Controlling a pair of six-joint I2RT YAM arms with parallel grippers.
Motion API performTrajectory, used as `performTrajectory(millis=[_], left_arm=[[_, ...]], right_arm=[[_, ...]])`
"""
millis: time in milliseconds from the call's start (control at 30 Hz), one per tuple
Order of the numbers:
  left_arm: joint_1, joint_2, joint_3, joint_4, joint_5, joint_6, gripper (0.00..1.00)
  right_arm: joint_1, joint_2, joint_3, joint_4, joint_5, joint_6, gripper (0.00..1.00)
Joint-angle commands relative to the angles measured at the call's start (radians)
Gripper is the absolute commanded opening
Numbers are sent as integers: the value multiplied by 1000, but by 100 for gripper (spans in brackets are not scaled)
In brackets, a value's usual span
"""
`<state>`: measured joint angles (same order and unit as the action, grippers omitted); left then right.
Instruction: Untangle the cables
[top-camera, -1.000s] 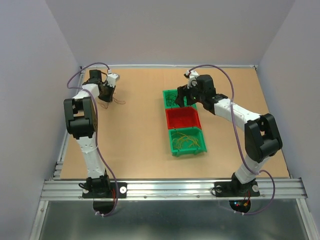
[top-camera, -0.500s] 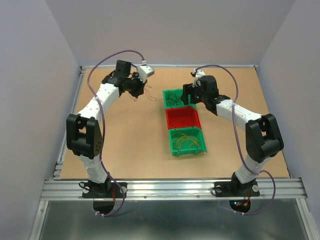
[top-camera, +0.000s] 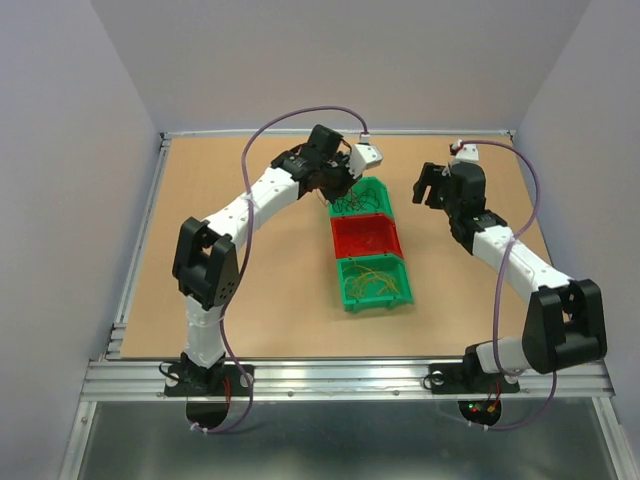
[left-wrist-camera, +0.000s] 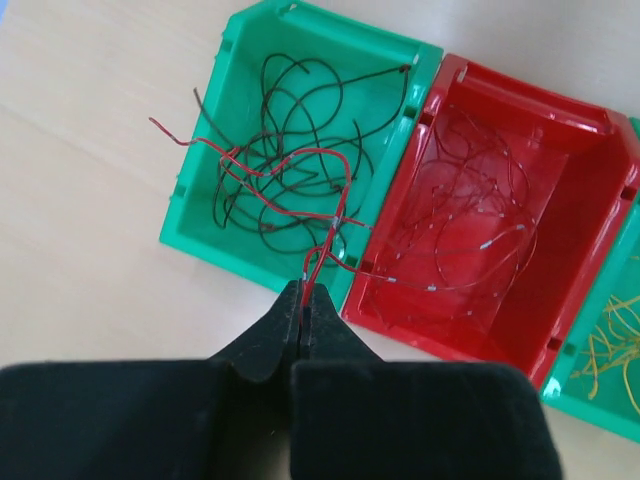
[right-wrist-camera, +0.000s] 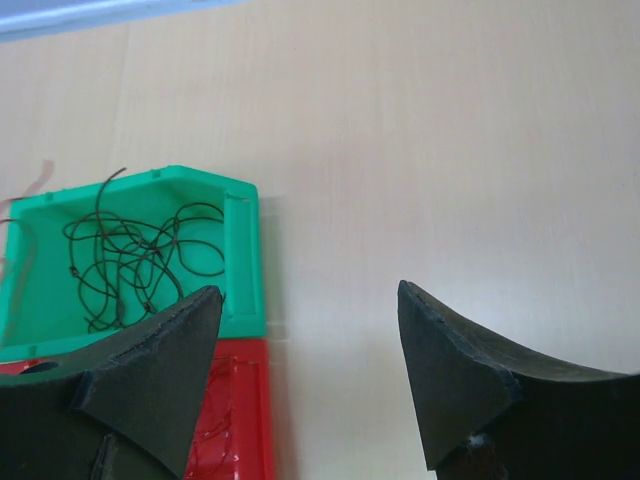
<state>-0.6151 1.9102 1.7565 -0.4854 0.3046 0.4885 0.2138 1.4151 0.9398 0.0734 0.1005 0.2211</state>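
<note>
My left gripper (left-wrist-camera: 303, 290) is shut on a few thin red wires (left-wrist-camera: 318, 205). It hangs above the near edge of the far green bin (left-wrist-camera: 210, 205), where bin and red bin (left-wrist-camera: 565, 160) meet. The red strands trail over the black wires (left-wrist-camera: 290, 120) lying in that green bin. The red bin holds more red wires (left-wrist-camera: 470, 215). In the top view the left gripper (top-camera: 337, 190) is at the far green bin (top-camera: 378, 188). My right gripper (right-wrist-camera: 310, 300) is open and empty over bare table, right of the bins; it also shows in the top view (top-camera: 428, 185).
Three bins stand in a row mid-table: far green, red (top-camera: 366, 237), near green (top-camera: 373, 283) holding yellow-orange wires (top-camera: 370, 277). The yellow wires show at the left wrist view's right edge (left-wrist-camera: 620, 340). Walls enclose the table on three sides.
My left arm has swung from the table's far left corner rightward to the far green bin, carrying the red wires. My right arm has drawn back to the right, away from the bins.
</note>
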Motion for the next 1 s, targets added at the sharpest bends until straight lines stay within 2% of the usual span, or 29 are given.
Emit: performTrajectory(millis=[0,300,533,733,967], left_arm=[[-49,78,101,-77,-38,-13,0],[-135,18,3,-38,-58,25,0],[-204,-48,-110,30,-130,76,0],[-212,-28,-80,-53,-53,116,0],[-210,88,-23,-91,-104,120,0]], right_arm=[[-14,-103,-64,103,79,44,76],[-31,-128,-82,106,48,34,76],[-31,-122,-84,109,22,29,76],[-33,-123,-84,109,13,27,76],[-33,-122,-84,111,1,24,76]])
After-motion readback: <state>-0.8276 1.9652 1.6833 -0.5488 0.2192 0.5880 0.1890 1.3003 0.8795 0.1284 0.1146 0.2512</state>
